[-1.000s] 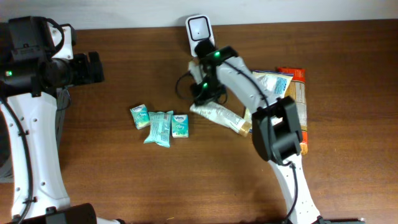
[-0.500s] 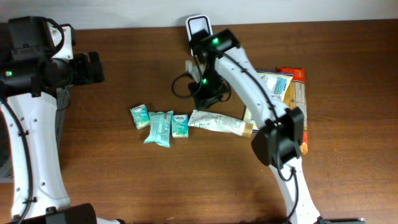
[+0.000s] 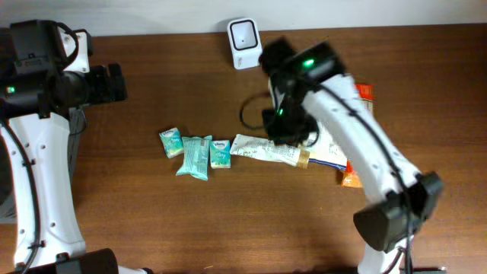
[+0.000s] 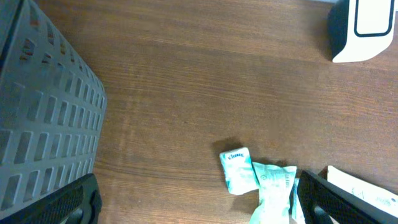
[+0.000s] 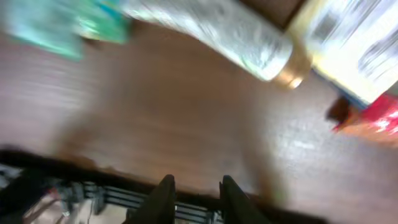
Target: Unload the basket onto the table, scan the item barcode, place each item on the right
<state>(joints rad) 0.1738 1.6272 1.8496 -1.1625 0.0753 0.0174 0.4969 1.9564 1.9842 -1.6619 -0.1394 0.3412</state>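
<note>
A white tube (image 3: pixel 266 150) with a gold cap lies flat on the table, its left end beside three teal tissue packs (image 3: pixel 195 156). The white scanner (image 3: pixel 243 33) stands at the back edge. My right gripper (image 3: pixel 284 128) is high above the tube. In the blurred right wrist view its jaws (image 5: pixel 196 186) stand narrowly apart with nothing between them, and the tube (image 5: pixel 217 31) lies beyond the fingertips. My left gripper (image 3: pixel 114 82) is far left, wide open and empty (image 4: pixel 199 205), above bare wood near the tissue packs (image 4: pixel 237 170).
A pile of flat packets, one of them orange (image 3: pixel 363 93), lies under the right arm at the right. A grey slotted basket (image 4: pixel 37 112) sits at the left in the left wrist view. A red packet (image 5: pixel 379 118) shows in the right wrist view.
The right arm swung away from the scanner, rightward and toward the front. The white tube went from tilted under the gripper to lying flat beside the tissue packs. The left arm stayed still.
</note>
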